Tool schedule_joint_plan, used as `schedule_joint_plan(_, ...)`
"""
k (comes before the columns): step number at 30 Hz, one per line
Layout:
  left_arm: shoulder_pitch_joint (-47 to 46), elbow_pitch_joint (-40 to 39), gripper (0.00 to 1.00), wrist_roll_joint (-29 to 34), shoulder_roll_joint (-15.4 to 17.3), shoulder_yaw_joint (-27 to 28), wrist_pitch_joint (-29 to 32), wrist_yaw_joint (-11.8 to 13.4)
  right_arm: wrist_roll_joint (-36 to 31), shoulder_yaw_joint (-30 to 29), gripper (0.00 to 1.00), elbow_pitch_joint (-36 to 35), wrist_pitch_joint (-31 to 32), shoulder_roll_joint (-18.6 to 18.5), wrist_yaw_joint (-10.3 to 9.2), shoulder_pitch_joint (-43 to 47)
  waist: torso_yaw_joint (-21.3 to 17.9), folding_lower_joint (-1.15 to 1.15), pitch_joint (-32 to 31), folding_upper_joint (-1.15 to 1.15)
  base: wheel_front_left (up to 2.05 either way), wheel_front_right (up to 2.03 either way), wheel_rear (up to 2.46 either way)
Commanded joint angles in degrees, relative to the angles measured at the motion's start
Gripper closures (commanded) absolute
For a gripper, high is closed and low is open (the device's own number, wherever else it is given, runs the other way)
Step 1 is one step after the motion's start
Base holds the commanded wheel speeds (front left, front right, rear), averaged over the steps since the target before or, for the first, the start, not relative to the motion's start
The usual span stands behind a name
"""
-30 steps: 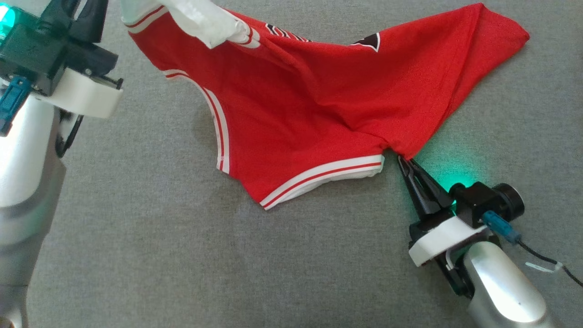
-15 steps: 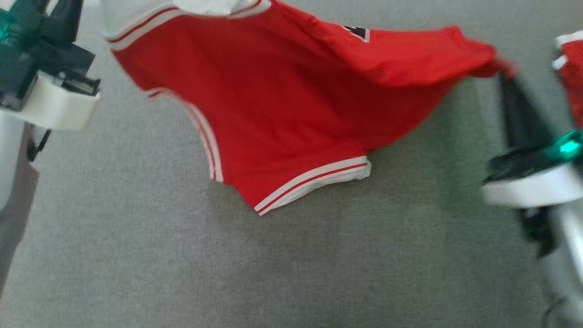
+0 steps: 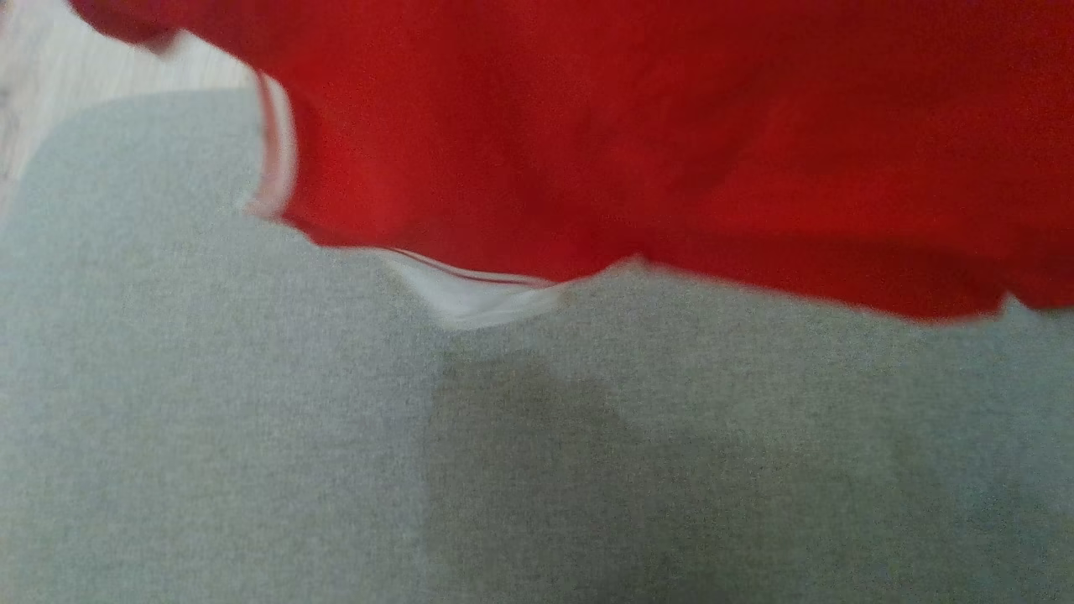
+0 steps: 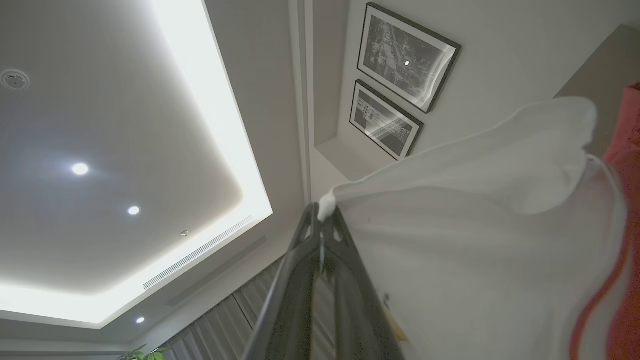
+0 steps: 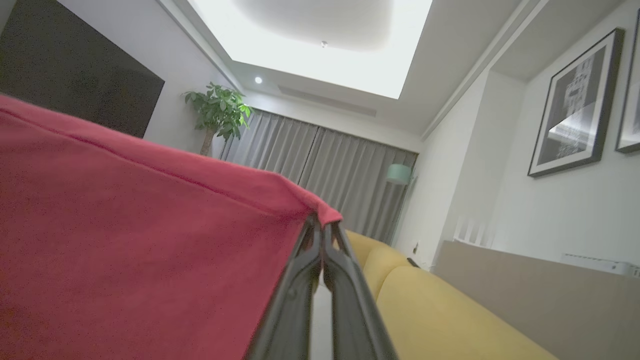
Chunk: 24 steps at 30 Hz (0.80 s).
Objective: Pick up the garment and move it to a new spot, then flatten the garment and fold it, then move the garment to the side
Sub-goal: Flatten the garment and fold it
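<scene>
Garment (image 3: 638,126) hoisted higher, left jaws clamping white edge, right jaws red corner

Red garment (image 3: 638,126) with white trim, lifted, spread above grey surface.

The garment (image 3: 587,126) is bright red, edged with a white band (image 3: 478,300) that carries a thin red stripe. In the left wrist view its inner face is white. The bench (image 3: 252,461) is plain mottled grey. The left pincer (image 4: 320,216) and right pincer (image 5: 322,231) are near-black. The sofa (image 5: 450,320) is mustard yellow, the plant (image 5: 217,107) green, the curtains (image 5: 325,170) grey, and the pictures (image 4: 405,55) monochrome in black frames.
</scene>
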Motion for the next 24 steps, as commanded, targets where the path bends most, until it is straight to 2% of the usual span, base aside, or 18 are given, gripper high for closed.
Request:
schedule_joint_plan(1,-3.88,0.12,1.00,-1.60,3.24,0.53,1.39,0.13,1.35,1.40,1.00,-0.50,1.65,-1.34,0.39,-2.56,0.18,0.01,1.29,0.00,0.00,0.00,0.00)
schedule_joint_plan(6,-13.65,7.49,1.00,-7.91,4.77,-8.13,4.48,0.11,4.92,6.56,1.00,5.48,5.17,-0.54,0.39,-12.25,0.36,0.01,7.50,0.00,0.00,0.00,0.00)
schedule_joint_plan(11,-24.51,17.43,1.00,-8.20,3.66,-14.20,1.93,0.11,2.26,11.05,1.00,14.77,3.18,1.81,0.39,-23.74,0.12,0.01,15.19,0.00,0.00,0.00,0.00)
schedule_joint_plan(15,-33.12,24.34,1.00,-5.79,0.97,-14.51,-0.79,0.11,-0.95,11.67,1.00,21.55,-1.35,3.35,0.39,-31.95,-0.12,0.01,19.26,0.00,0.00,0.00,0.00)
schedule_joint_plan(18,-36.89,26.39,1.00,-4.56,-0.84,-13.94,-1.48,0.11,-2.72,11.34,1.00,24.83,-4.75,3.45,0.39,-36.09,-0.07,0.01,21.09,0.00,0.00,0.00,0.00)
schedule_joint_plan(22,-37.04,23.49,1.00,-5.36,-1.57,-13.19,-1.56,0.10,-3.31,11.80,1.00,26.78,-6.79,2.85,0.39,-36.94,0.13,0.01,22.33,0.00,0.00,0.00,0.00)
schedule_joint_plan(24,-34.89,20.54,1.00,-6.82,-0.89,-13.08,-1.57,0.10,-3.10,12.43,1.00,27.43,-7.36,2.09,0.39,-35.78,0.48,0.01,23.13,0.00,0.00,0.00,0.00)
